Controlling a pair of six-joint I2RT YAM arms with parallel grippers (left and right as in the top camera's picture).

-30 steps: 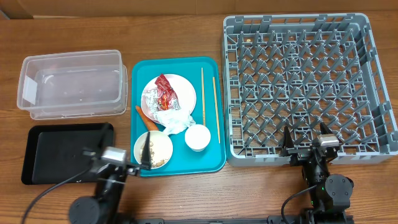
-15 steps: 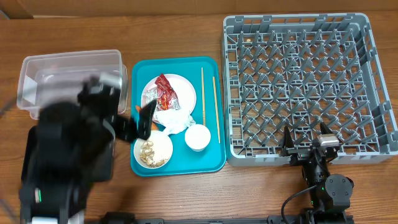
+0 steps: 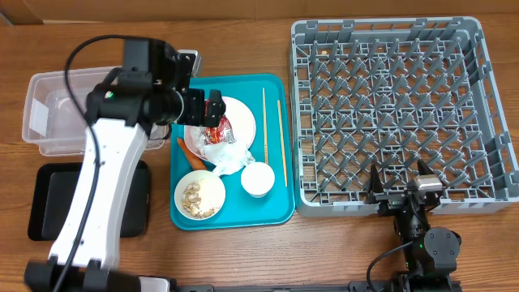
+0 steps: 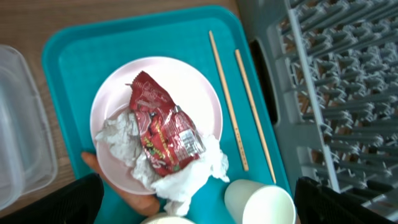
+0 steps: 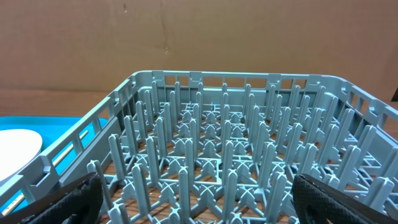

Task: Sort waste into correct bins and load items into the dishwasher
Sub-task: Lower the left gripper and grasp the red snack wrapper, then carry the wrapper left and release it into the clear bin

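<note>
The left gripper (image 3: 209, 108), jaws spread wide, hovers over the pink plate (image 4: 199, 87), left of centre in the overhead view. On the plate lie the red-and-silver wrapper (image 4: 163, 134) and the white napkin (image 4: 208, 165). Just below are the cup (image 4: 260, 202) and a bowl (image 3: 199, 195) of scraps. At lower right, the right gripper (image 3: 399, 185) sits wide open at the grey rack (image 3: 397, 105).
</note>
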